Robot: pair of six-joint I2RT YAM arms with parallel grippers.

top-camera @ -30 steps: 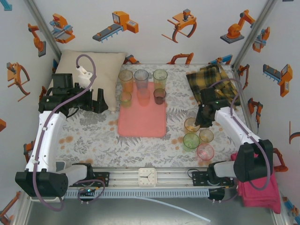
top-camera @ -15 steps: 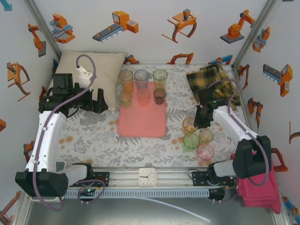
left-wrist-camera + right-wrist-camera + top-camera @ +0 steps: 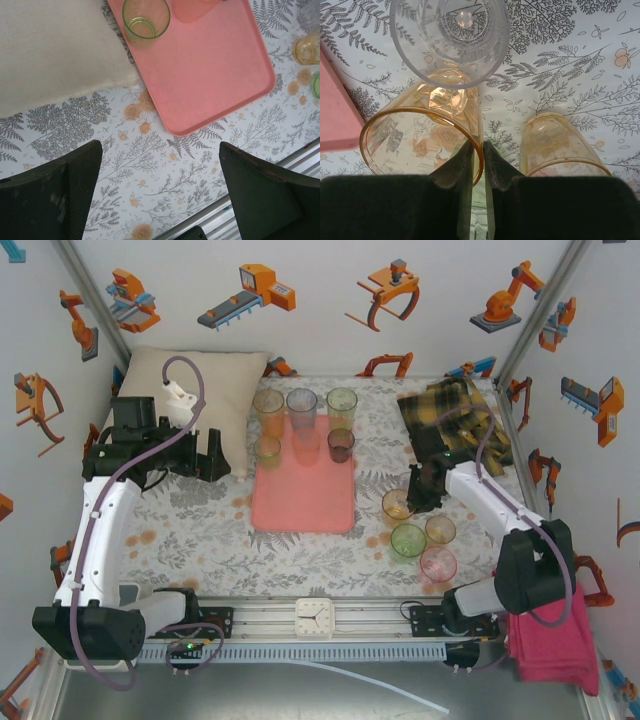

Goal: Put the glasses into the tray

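The right gripper (image 3: 478, 150) pinches the rim of an amber glass (image 3: 420, 142), right of the tray (image 3: 303, 502). It should carry the glass level, clear of the neighbouring glasses (image 3: 438, 530), to the tray's bare near half. The left gripper (image 3: 160, 187) hangs released.

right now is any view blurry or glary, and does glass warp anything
Right wrist: the right gripper is dark and soft-edged up close; the orange glass it pinches warps the tablecloth print behind. Left wrist: tray sharp, evenly lit. Top external: even light, faint shadows.
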